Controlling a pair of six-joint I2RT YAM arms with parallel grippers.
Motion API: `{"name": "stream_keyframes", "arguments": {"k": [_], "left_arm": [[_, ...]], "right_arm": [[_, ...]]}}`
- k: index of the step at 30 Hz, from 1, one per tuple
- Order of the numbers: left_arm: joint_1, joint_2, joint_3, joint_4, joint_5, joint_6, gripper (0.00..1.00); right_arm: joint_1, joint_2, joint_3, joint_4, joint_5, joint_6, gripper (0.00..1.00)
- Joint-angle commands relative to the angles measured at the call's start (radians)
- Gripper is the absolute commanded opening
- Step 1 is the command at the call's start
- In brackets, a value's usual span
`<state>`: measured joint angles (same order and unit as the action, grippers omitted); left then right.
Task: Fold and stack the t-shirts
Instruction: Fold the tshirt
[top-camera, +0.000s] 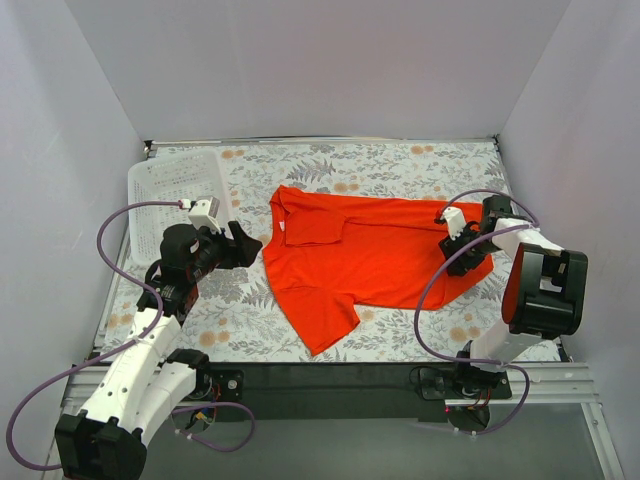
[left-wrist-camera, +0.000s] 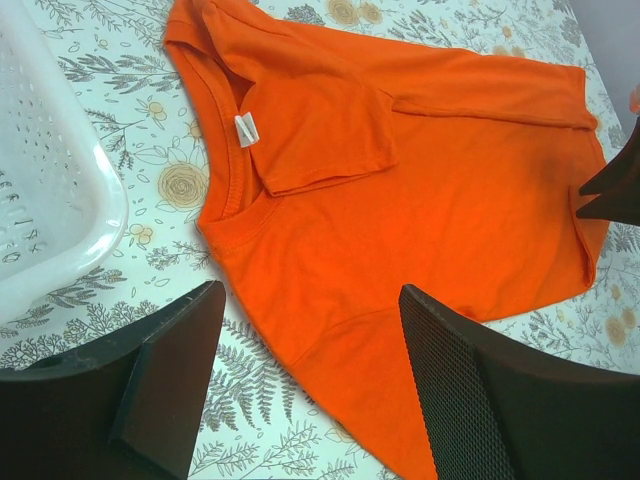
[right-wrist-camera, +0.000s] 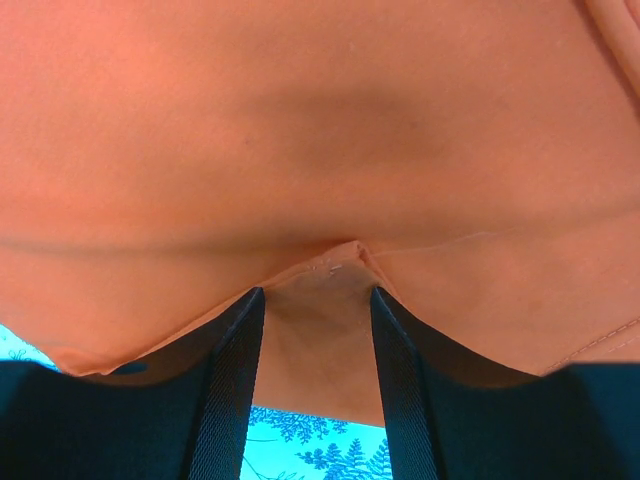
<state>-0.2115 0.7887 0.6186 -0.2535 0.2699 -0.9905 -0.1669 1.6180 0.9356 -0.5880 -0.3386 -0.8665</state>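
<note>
One bright orange-red t-shirt (top-camera: 370, 255) lies spread flat on the floral table cover, collar to the left and hem to the right. One sleeve is folded in over the chest (left-wrist-camera: 320, 130). My left gripper (top-camera: 250, 248) is open and empty just left of the collar side, hovering over the bare table cover. My right gripper (top-camera: 460, 250) is at the hem on the right. In the right wrist view its jaws (right-wrist-camera: 315, 290) stand apart, and the shirt's fabric (right-wrist-camera: 300, 120) lies beneath and between them, the tips in plain view.
A white perforated basket (top-camera: 170, 185) stands at the back left, close to my left arm, and also shows in the left wrist view (left-wrist-camera: 60, 200). Grey walls close in the table on three sides. The right gripper's dark fingers (left-wrist-camera: 615, 185) show at the shirt's hem.
</note>
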Motion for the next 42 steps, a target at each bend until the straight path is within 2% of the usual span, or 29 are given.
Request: {"name": "stream_keyframes", "arguments": {"k": [1, 4, 8, 11, 14, 16, 17, 19, 20, 26, 31, 35, 37, 42], "left_arm": [[-0.003, -0.011, -0.006, 0.017, 0.006, 0.015, 0.65], [-0.003, -0.011, -0.005, 0.017, 0.005, 0.015, 0.65], [-0.003, -0.011, -0.006, 0.019, 0.006, 0.015, 0.65], [-0.003, -0.014, -0.005, 0.019, 0.005, 0.015, 0.65], [-0.003, -0.016, -0.005, 0.019, 0.008, 0.015, 0.65], [-0.003, -0.016, -0.005, 0.019, 0.008, 0.015, 0.65], [-0.003, -0.017, -0.006, 0.020, 0.011, 0.015, 0.65], [-0.003, -0.017, -0.007, 0.020, 0.011, 0.015, 0.65], [-0.003, -0.016, -0.007, 0.020, 0.012, 0.016, 0.65], [-0.003, -0.016, -0.007, 0.020, 0.009, 0.016, 0.65], [-0.003, -0.014, -0.008, 0.020, 0.011, 0.015, 0.65], [-0.003, -0.013, -0.007, 0.020, 0.011, 0.015, 0.65], [-0.003, -0.016, -0.008, 0.020, 0.011, 0.016, 0.65], [-0.003, -0.017, -0.007, 0.020, 0.012, 0.015, 0.65]], "right_arm": [[0.007, 0.003, 0.019, 0.027, 0.009, 0.011, 0.45], [0.007, 0.008, 0.017, 0.033, 0.016, 0.012, 0.36], [0.007, 0.008, 0.014, 0.034, 0.018, 0.014, 0.15], [0.007, -0.024, 0.003, 0.034, 0.021, 0.009, 0.06], [0.007, -0.072, -0.009, 0.031, 0.021, 0.009, 0.02], [0.007, -0.105, -0.009, 0.033, 0.013, 0.011, 0.02], [0.007, -0.110, -0.008, 0.031, 0.012, 0.014, 0.13], [0.007, -0.099, 0.011, 0.031, 0.003, 0.029, 0.26], [0.009, -0.089, 0.017, 0.031, 0.001, 0.035, 0.37], [0.026, 0.002, 0.038, 0.039, 0.001, 0.052, 0.49], [0.030, 0.026, 0.037, 0.054, 0.015, 0.055, 0.44], [0.032, 0.014, 0.025, 0.056, 0.030, 0.047, 0.19], [0.030, -0.012, 0.020, 0.054, 0.035, 0.044, 0.14], [0.029, -0.108, -0.004, 0.040, 0.059, 0.032, 0.09]]}}
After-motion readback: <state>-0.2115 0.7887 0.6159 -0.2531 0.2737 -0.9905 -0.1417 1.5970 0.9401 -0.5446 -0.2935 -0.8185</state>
